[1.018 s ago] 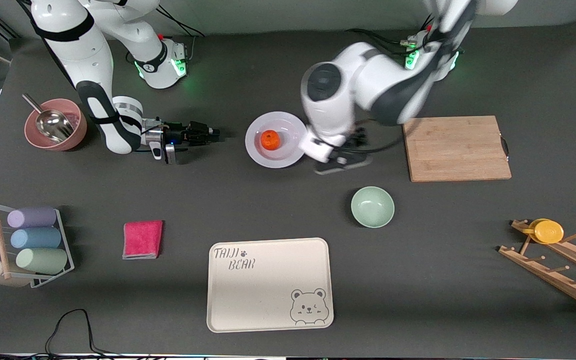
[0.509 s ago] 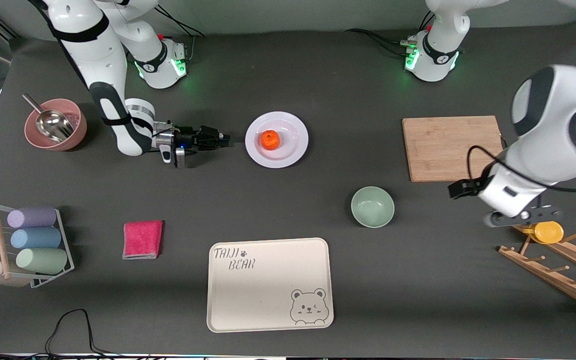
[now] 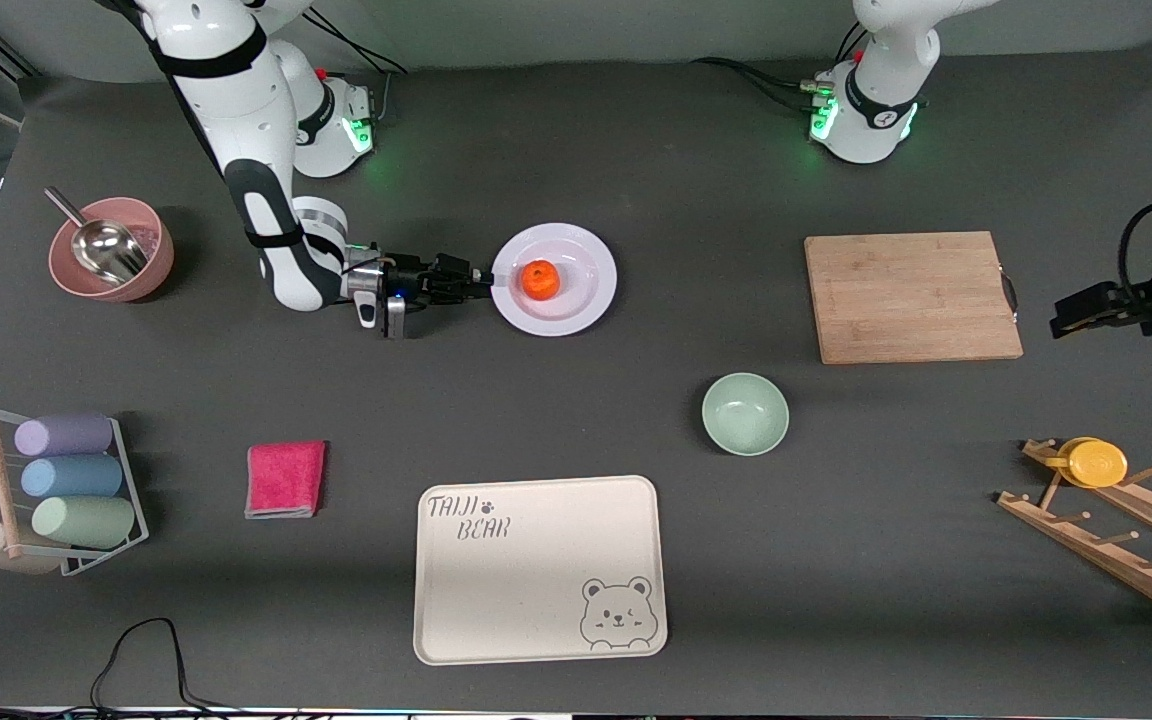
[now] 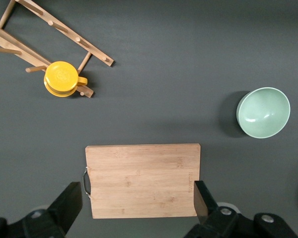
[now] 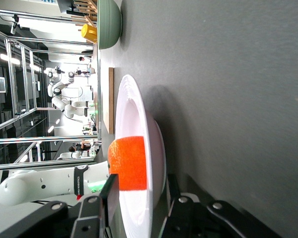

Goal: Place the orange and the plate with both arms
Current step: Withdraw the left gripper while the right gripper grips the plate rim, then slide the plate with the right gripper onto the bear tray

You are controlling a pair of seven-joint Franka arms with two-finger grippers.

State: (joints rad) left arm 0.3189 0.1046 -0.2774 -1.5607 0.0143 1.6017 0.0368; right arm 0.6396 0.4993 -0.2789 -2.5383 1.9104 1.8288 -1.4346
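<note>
The orange (image 3: 540,279) lies in the pale lavender-white plate (image 3: 586,300) on the dark table, midway between the two arms. My right gripper (image 3: 481,283) is low at the plate's rim on the side toward the right arm's end. It is open, with one finger above the rim and one below. The right wrist view shows the plate (image 5: 139,114) edge-on between the fingers of my right gripper (image 5: 141,186), with the orange (image 5: 129,163) just past them. My left gripper (image 3: 1086,310) is open and empty, up in the air past the cutting board's end. In the left wrist view my left gripper (image 4: 136,203) looks down on that board.
A wooden cutting board (image 3: 911,296) lies toward the left arm's end. A mint-green bowl (image 3: 745,413) and a cream bear tray (image 3: 539,567) are nearer the camera. A wooden rack holds a yellow cup (image 3: 1096,463). A pink cloth (image 3: 285,478), a pink bowl with a scoop (image 3: 112,250) and a cup rack (image 3: 56,490) are toward the right arm's end.
My right gripper has slid along the table to the plate's rim. My left arm has swung away from the plate, past the cutting board, to the left arm's end of the table.
</note>
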